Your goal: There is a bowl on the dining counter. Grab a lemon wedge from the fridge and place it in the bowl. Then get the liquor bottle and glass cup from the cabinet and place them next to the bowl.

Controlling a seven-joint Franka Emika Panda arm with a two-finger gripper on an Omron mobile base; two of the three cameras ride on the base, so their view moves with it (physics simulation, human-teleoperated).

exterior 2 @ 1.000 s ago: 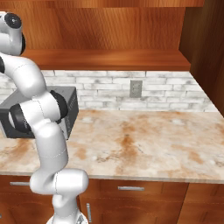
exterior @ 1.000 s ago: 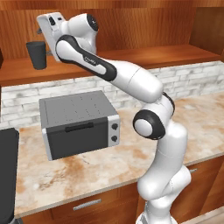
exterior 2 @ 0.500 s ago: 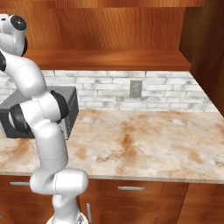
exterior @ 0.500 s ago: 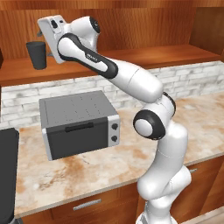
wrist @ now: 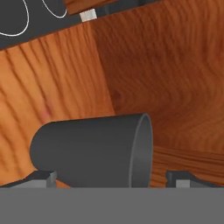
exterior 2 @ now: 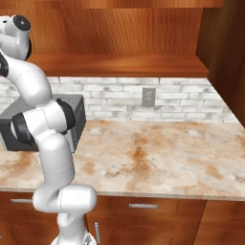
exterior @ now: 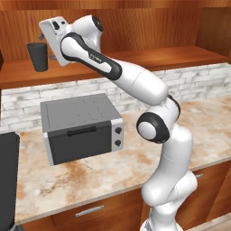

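Observation:
The glass cup (exterior: 38,56), a dark grey tapered tumbler, stands upright on the wooden shelf of the cabinet (exterior: 135,61) at the far left. My gripper (exterior: 49,52) is stretched up to it from the right, close beside it. In the hand view the glass cup (wrist: 92,151) looms large and appears sideways because the hand is rolled. The gripper (wrist: 111,177) is open there, with one fingertip (wrist: 41,177) past the cup's base and the other past its rim. Nothing is held. The bowl, the dining counter, the fridge, the lemon wedge and the liquor bottle are out of view.
A grey toaster oven (exterior: 81,128) sits on the marble wall counter (exterior: 90,176) under the shelf. A dark appliance (exterior: 6,180) stands at the left edge. A brick backsplash with an outlet (exterior 2: 148,96) runs behind. A wooden side panel (exterior 2: 225,57) closes the right end.
The hand has eased slightly down and to the right, a little farther from the glass cup. The cup has not moved and the jaws have stayed open.

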